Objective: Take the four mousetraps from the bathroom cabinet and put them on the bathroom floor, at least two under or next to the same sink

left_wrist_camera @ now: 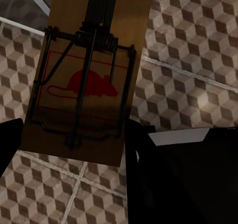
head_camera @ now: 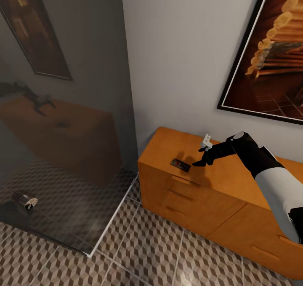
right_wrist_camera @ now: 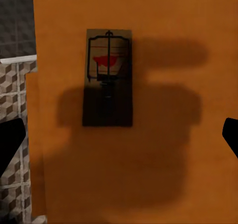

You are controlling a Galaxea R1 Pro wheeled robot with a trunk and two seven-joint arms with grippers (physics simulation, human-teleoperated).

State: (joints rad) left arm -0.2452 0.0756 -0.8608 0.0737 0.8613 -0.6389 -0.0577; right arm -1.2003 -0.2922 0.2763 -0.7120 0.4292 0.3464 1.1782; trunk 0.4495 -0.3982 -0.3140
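One mousetrap (head_camera: 180,164) lies flat on top of the orange-brown cabinet (head_camera: 235,180), near its left front corner. My right gripper (head_camera: 198,163) hovers just right of it, a little above the wood. In the right wrist view that mousetrap (right_wrist_camera: 108,78) sits ahead of the right gripper (right_wrist_camera: 119,137), which is open with its fingertips far apart. Another mousetrap (left_wrist_camera: 84,85), tan with a red mouse mark, is held by its sides in my left gripper (left_wrist_camera: 72,142) above the bathroom floor (left_wrist_camera: 198,50). The bathroom sink is out of view.
A tall glass panel (head_camera: 75,109) stands left of the cabinet, with a small dark and pale object (head_camera: 25,200) seen low in it. A framed picture (head_camera: 273,54) hangs above the cabinet. Cube-patterned floor tiles (head_camera: 168,256) spread in front.
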